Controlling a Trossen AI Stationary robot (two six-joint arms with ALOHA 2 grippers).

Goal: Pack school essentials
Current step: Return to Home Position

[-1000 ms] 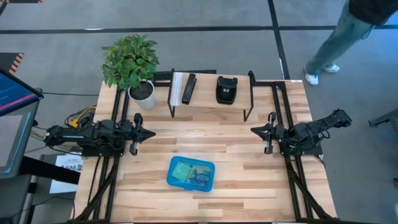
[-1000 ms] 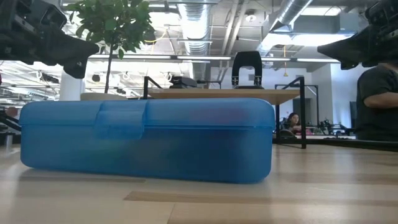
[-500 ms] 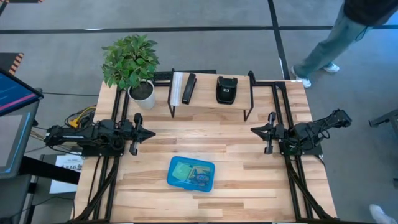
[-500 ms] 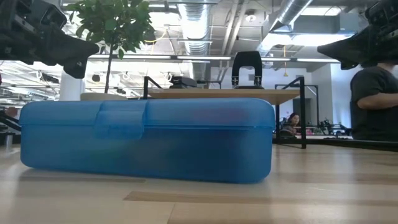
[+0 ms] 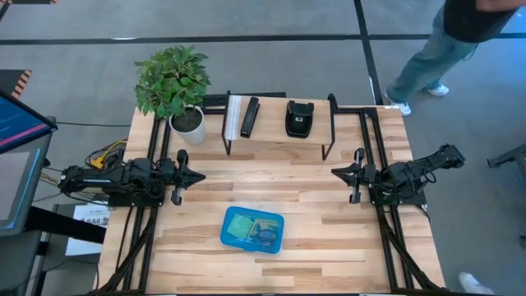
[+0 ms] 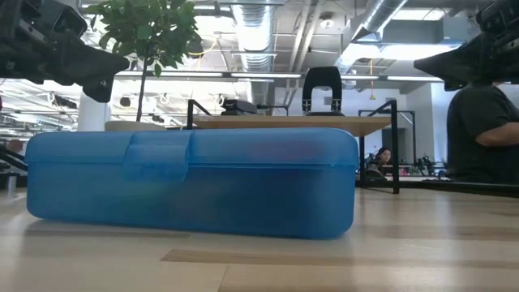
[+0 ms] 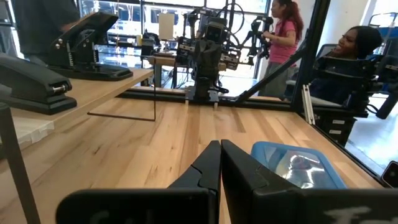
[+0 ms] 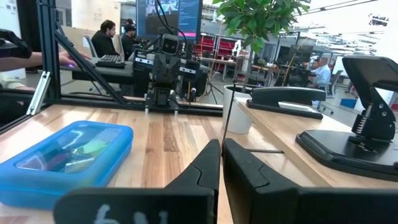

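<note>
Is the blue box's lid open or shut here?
Shut. On the blue box, the lid lies flat on the base, and the clasp is folded down over the seam.

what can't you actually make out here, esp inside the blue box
Blue box contents: high view too small, a green blur through the lid; low view, its frosted wall hides them.
Box clasp: low view, blurred; latched or not, unclear.
Person: high view, cut off by the top edge.

Supplies [image 5: 246, 227] in blue box [image 5: 223, 237]: blurred behind closed lid, not told apart.
Person [image 5: 436, 59] far beyond blue box: head cut off at edge.
</note>
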